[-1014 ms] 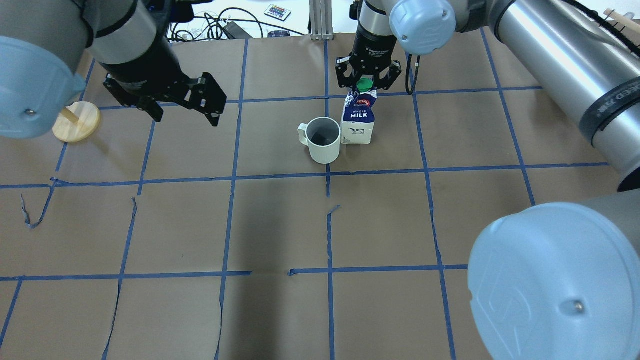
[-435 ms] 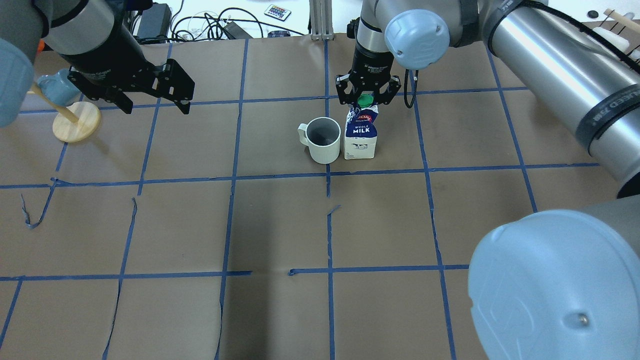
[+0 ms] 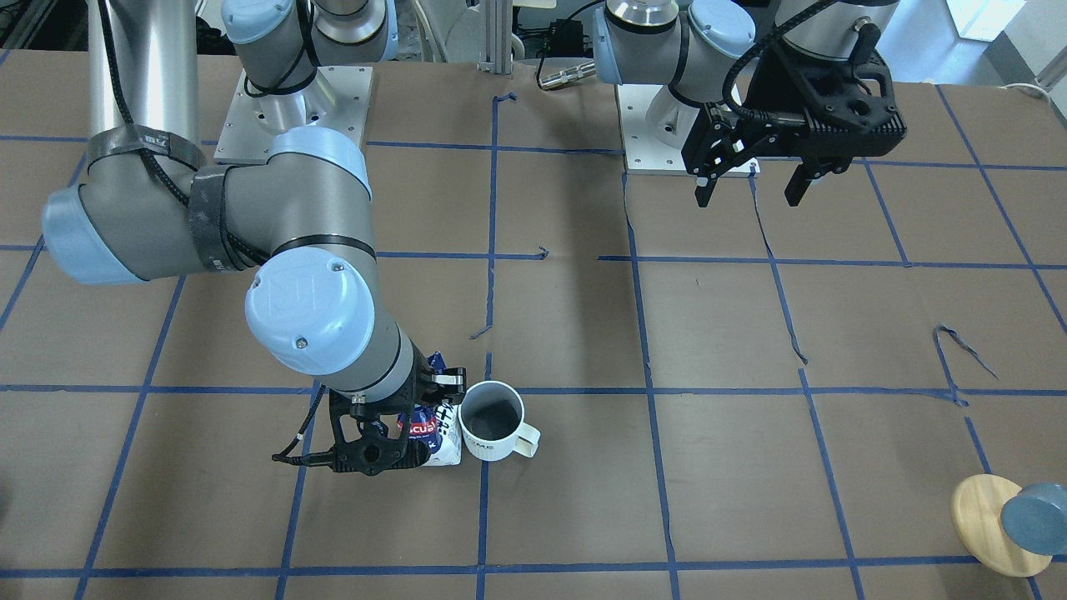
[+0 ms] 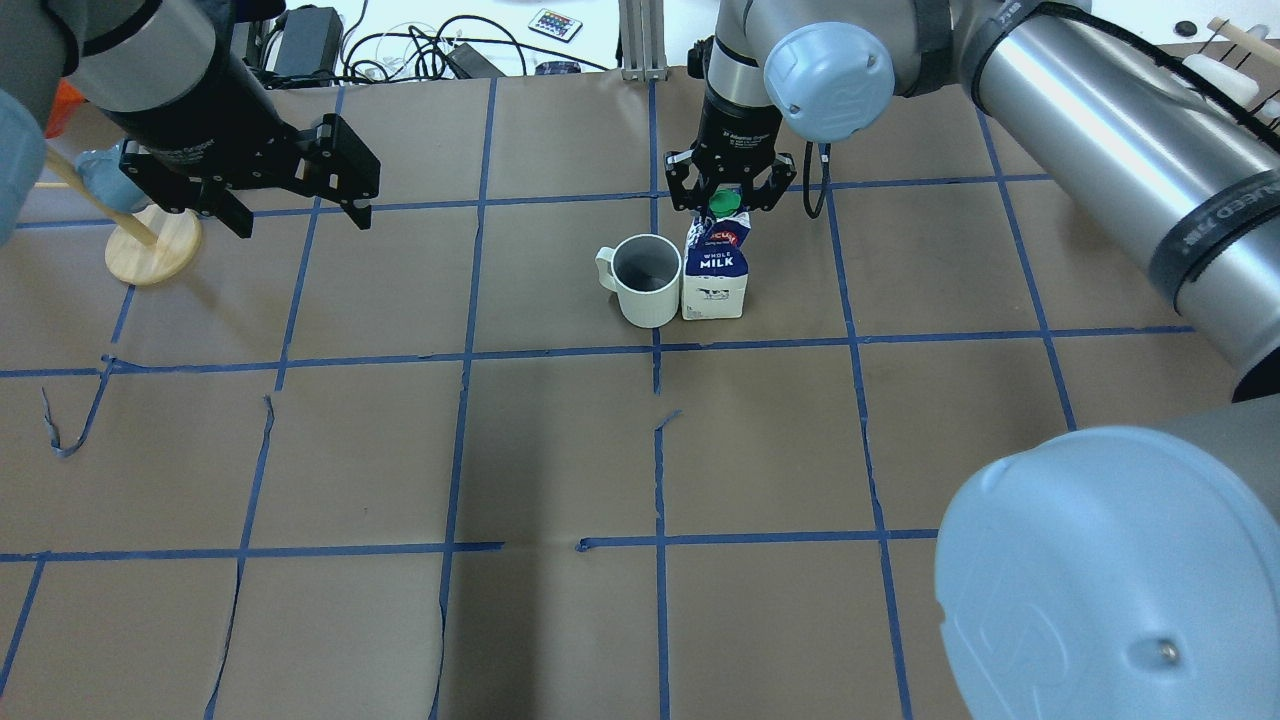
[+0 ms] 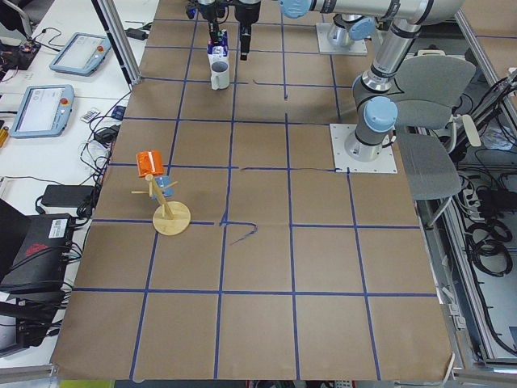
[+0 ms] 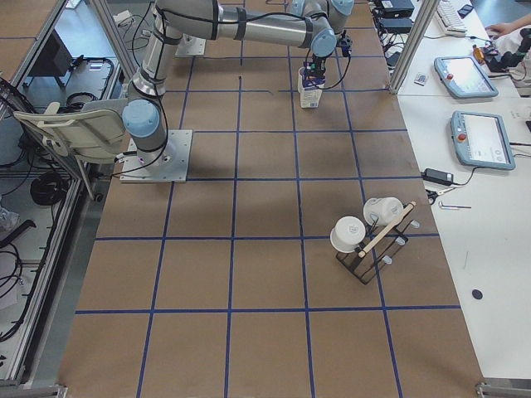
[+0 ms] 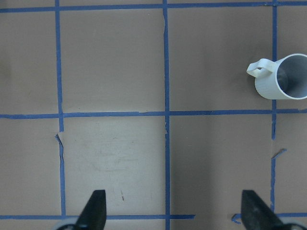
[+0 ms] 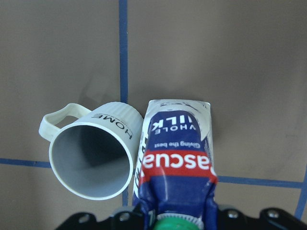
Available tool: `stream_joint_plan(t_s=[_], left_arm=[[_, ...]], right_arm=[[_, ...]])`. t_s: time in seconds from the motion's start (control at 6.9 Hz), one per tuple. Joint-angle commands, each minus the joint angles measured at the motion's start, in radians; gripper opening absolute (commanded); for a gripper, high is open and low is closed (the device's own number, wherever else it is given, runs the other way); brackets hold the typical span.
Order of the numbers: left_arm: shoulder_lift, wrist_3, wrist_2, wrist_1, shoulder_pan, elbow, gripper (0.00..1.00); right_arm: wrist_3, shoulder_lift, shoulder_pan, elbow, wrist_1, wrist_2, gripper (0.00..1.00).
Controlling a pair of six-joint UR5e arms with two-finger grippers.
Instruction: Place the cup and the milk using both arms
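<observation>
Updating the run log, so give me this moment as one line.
left gripper: open, empty, away from cup | right gripper: closed on milk top | milk: standing on table beside cup

You see the small white ceramic mug (image 4: 648,282) standing upright just beside the blue-and-white gable-top milk carton (image 4: 714,280), whose green-capped top the right black two-finger gripper (image 4: 727,196) clasps, while the left black two-finger gripper (image 4: 300,218) hangs spread wide high above the table.
</observation>
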Motion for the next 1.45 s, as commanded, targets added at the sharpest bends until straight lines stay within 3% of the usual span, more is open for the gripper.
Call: stream_joint_plan(t_s=[0.0,0.14,0.29,0.72,0.87,1.16,1.3], left_arm=[[0.006,-0.001,0.0,-0.003,0.0,-0.003,1.0],[0.006,-0.001,-0.002,-0.002,0.0,-0.003,1.0],[0.006,-0.001,0.0,-0.002,0.002,-0.003,1.0],[0.006,-0.001,0.0,-0.002,0.003,-0.003,1.0],[0.006,-0.001,0.0,-0.003,0.002,-0.003,1.0],[0.007,-0.001,0.001,-0.003,0.002,-0.005,1.0],[0.007,-0.001,0.001,-0.003,0.003,-0.005,1.0]], right_arm=[[0.007,0.001,0.009,0.003,0.0,0.001,0.4],[-0.005,0.001,0.007,0.003,-0.004,-0.002,0.74],[-0.007,-0.001,0.007,-0.001,-0.006,-0.009,0.96],[0.008,-0.077,0.0,-0.088,0.006,-0.022,1.0],[-0.018,-0.109,-0.023,-0.102,0.028,-0.076,1.0],[-0.256,-0.267,-0.142,-0.052,0.101,-0.111,1.0],[-0.347,-0.374,-0.176,0.049,0.138,-0.121,1.0]])
